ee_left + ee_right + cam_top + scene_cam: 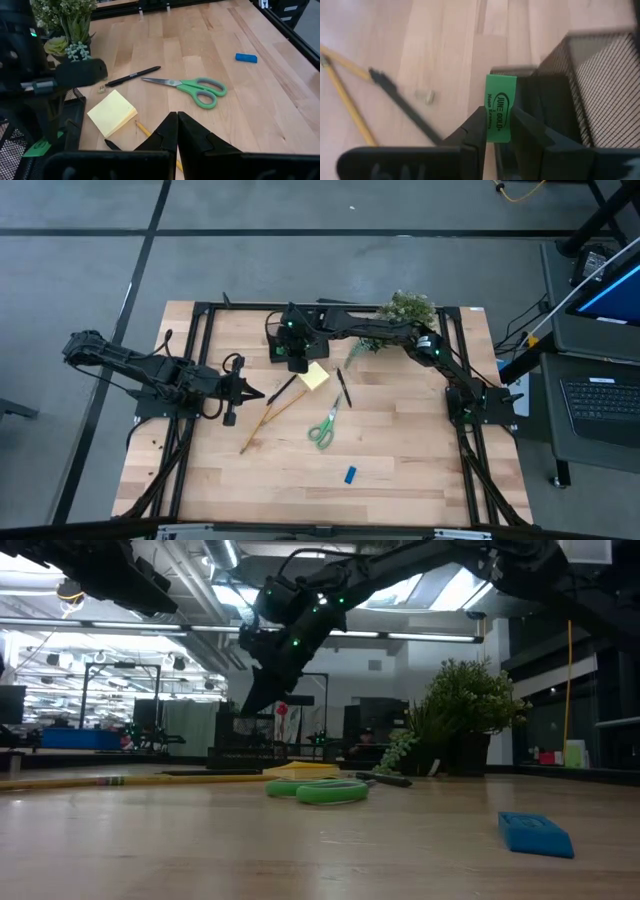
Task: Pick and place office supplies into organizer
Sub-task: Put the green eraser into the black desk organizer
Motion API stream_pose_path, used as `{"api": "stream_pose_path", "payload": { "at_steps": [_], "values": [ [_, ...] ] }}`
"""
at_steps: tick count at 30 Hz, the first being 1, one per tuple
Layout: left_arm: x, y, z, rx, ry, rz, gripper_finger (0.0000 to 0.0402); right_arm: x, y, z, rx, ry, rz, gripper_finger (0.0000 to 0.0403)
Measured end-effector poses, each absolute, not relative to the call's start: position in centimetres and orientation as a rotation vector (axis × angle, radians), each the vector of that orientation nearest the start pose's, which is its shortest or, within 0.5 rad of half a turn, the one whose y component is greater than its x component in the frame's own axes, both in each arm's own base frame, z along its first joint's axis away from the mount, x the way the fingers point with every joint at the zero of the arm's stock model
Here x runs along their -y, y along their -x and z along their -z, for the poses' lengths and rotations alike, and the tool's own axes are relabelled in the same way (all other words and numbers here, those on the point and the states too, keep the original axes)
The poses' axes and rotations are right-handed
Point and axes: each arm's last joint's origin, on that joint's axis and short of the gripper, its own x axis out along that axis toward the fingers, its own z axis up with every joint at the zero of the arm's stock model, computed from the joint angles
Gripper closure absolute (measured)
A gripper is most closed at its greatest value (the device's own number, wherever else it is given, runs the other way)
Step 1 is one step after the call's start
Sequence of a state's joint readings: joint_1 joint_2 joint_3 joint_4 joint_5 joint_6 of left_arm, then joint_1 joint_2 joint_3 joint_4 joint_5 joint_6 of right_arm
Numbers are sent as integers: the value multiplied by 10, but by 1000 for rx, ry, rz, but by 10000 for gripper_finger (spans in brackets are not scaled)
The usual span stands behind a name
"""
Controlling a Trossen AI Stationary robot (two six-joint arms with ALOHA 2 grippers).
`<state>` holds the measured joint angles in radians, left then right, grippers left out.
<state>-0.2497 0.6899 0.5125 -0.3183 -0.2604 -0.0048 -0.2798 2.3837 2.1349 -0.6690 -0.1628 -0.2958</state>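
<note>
— Where did you have things at that point?

— My right hand (497,135) was over the black mesh organizer (590,85) at the far side of the surface (400,450), pinching a small green eraser (499,107) by its two narrow sides, about halfway down its length. The printed end stuck out past the fingertips, right at the organizer's rim.

— How did it handle?

— Light and rubbery, I'd guess. It gives a little under the pads, so it shouldn't slip, and it won't break if dropped. The narrow sides were the right place to hold it.

— And the left hand?

— The left hand (177,132) was pressed together, holding nothing, hovering well above the pencil (268,420).

— What was left on the surface?

— The yellow sticky-note pad (112,112) lay just beside the organizer, with a black pen (132,76) near it. The pad is soft at the edges, so I'd take it across its thickness from one side. The pen and pencil are stiff, thin and likely to roll; I'd pinch them at mid-length. The green-handled scissors (192,89) lay nearer the middle: heavier, hard, slick blades, so I'd go for the pivot or a handle loop. The small blue piece (246,58) lay well apart, toward the near edge.
</note>
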Motion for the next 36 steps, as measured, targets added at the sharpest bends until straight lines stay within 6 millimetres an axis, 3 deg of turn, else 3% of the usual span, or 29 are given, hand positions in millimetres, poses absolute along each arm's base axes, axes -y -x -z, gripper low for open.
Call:
{"api": "stream_pose_path", "payload": {
  "at_steps": [22, 36],
  "values": [
    [30, -149, -241, -484, -125, -11, 399, 158, -507, -167, -981, 76, 62, 322],
    [30, -149, -241, -484, -124, -11, 398, 158, -505, -166, -1002, 70, 58, 322]
  ]
}}
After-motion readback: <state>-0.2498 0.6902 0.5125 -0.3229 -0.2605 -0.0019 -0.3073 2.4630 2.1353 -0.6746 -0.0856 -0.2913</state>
